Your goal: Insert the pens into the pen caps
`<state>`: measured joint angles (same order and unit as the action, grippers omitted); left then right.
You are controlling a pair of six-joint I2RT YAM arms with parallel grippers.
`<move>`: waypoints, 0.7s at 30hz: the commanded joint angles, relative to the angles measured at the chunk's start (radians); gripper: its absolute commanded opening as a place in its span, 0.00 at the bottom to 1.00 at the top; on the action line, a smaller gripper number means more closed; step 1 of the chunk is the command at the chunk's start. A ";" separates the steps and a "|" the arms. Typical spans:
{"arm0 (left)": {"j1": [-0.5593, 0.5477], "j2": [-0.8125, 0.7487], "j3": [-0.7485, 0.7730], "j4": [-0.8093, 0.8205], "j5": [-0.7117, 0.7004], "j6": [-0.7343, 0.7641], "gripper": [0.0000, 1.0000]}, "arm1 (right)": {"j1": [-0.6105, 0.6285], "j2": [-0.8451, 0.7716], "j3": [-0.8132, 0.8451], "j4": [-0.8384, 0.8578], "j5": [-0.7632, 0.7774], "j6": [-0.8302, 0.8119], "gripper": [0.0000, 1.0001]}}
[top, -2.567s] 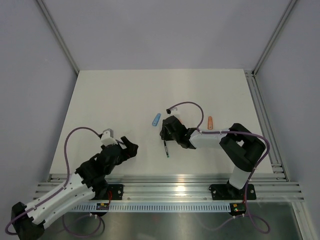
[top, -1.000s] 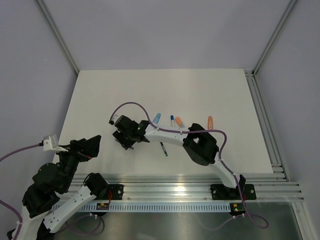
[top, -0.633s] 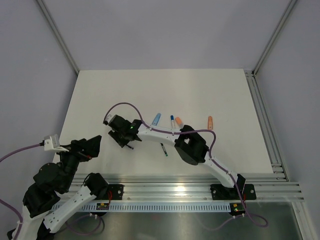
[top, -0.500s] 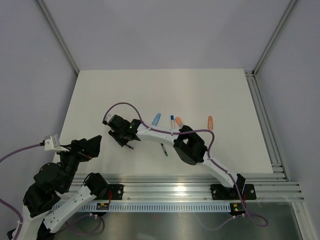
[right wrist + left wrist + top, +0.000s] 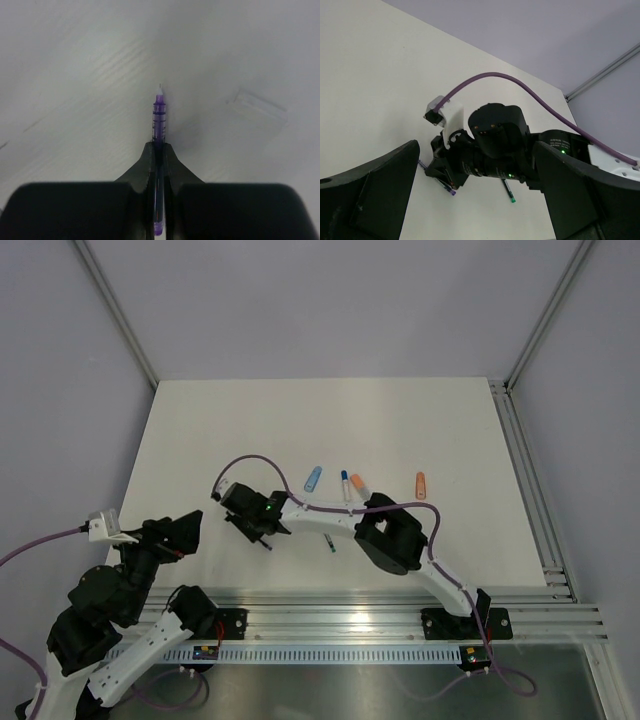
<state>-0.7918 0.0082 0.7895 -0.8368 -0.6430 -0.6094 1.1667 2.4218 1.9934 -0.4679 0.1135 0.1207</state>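
My right gripper [image 5: 257, 528] reaches far left across the table and is shut on a thin dark pen with a purple tip [image 5: 159, 112]. The pen points forward out of the jaws [image 5: 159, 147], low over the table. From the left wrist view the same pen [image 5: 445, 187] shows under the right gripper. A faint clear cap [image 5: 260, 106] lies just right of the pen's tip. My left gripper [image 5: 178, 532] is raised at the near left, open and empty [image 5: 476, 150]. A green-tipped pen [image 5: 329, 543] lies near the middle. A light blue cap [image 5: 313, 477], a blue-ended pen [image 5: 345, 480], an orange-ended pen [image 5: 357, 482] and an orange cap [image 5: 420, 484] lie in a row behind.
The right arm's link [image 5: 330, 515] and purple cable [image 5: 245, 462] stretch across the middle of the white table [image 5: 200, 430]. An aluminium rail [image 5: 330, 615] runs along the near edge and another along the right side [image 5: 525, 480].
The right gripper swung from the table's middle to the left and took hold of the purple-tipped pen, then shifted slightly nearer. The left arm lifted back off the table and now holds still.
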 commanded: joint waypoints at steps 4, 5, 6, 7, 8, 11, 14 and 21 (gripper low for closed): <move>0.006 -0.071 -0.009 0.031 0.020 0.004 0.99 | 0.008 -0.283 -0.290 0.249 0.008 0.146 0.00; 0.006 -0.071 -0.010 0.031 0.026 -0.001 0.99 | 0.010 -0.355 -0.324 0.282 0.012 0.161 0.00; 0.005 -0.073 -0.012 0.031 0.046 -0.006 0.99 | 0.008 -0.390 -0.397 0.320 0.015 0.180 0.00; 0.005 -0.071 -0.016 0.036 0.058 -0.010 0.99 | 0.010 -0.429 -0.439 0.392 0.031 0.216 0.00; 0.005 -0.070 -0.021 0.041 0.075 -0.013 0.99 | 0.010 -0.504 -0.476 0.428 0.041 0.232 0.00; 0.003 -0.050 -0.052 0.073 0.167 -0.023 0.99 | 0.010 -0.643 -0.619 0.558 0.092 0.299 0.00; 0.003 0.019 -0.079 0.094 0.293 -0.027 0.99 | 0.007 -0.765 -0.741 0.650 0.121 0.353 0.00; 0.003 0.102 -0.148 0.247 0.489 -0.073 0.91 | 0.004 -0.929 -0.880 0.719 0.199 0.396 0.00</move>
<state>-0.7898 0.0696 0.6643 -0.7269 -0.3008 -0.6559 1.1725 1.5402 1.1561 0.1680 0.2398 0.4732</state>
